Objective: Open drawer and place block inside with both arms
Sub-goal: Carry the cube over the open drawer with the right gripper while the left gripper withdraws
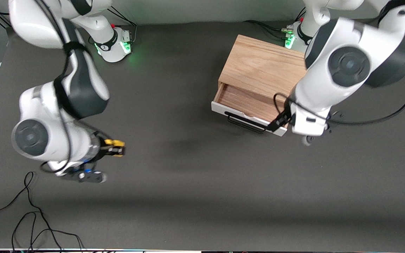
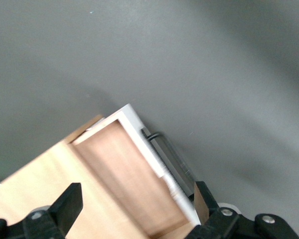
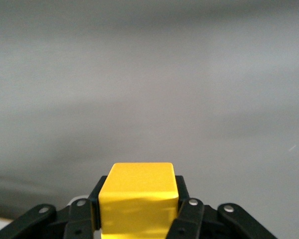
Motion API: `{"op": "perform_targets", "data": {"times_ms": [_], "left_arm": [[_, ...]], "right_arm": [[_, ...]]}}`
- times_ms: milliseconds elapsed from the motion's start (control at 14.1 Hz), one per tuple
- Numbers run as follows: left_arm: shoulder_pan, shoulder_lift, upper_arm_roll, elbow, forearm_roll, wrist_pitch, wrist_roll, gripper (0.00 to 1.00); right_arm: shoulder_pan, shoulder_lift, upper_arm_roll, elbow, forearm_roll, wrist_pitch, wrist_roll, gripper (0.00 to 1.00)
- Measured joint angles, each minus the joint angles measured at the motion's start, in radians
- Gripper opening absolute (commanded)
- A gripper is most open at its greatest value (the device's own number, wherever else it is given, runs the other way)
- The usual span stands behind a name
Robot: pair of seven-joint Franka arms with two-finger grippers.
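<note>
Drawer (image 1: pixel 248 103) sits partly pulled out of its oak box (image 1: pixel 264 66), right of centre in the front view, wood floor exposed. Over its handle end hangs the left gripper (image 2: pixel 134 209), fingers spread wide and holding nothing. At lower left of that view, the right gripper (image 1: pixel 113 147) is clamped on the yellow block (image 1: pixel 115 142), carried above bare table (image 1: pixel 195 182) well apart from the drawer. Risk: the opening looks shallow, so the block could clip the white front panel or the box's edge; the left arm also crowds the path, inviting a collision.
</note>
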Motion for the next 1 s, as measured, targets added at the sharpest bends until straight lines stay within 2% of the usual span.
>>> {"op": "perform_targets", "data": {"times_ms": [213, 569, 711, 995], "left_arm": [[0.037, -0.081, 0.002, -0.017, 0.005, -0.069, 0.191, 1.00], [0.157, -0.200, 0.008, -0.072, 0.043, -0.103, 0.642, 1.00], [0.190, -0.207, 0.009, -0.080, 0.063, -0.099, 0.766, 1.00], [0.214, -0.185, 0.008, -0.100, 0.079, -0.067, 0.843, 1.00]], "right_arm": [[0.105, -0.001, 0.046, 0.019, 0.011, 0.001, 0.258, 0.28], [0.166, 0.003, 0.202, 0.023, 0.015, 0.076, 0.530, 0.28], [0.223, 0.018, 0.215, 0.022, 0.015, 0.129, 0.607, 0.28], [0.358, 0.094, 0.213, 0.018, 0.013, 0.241, 0.698, 0.28]]}}
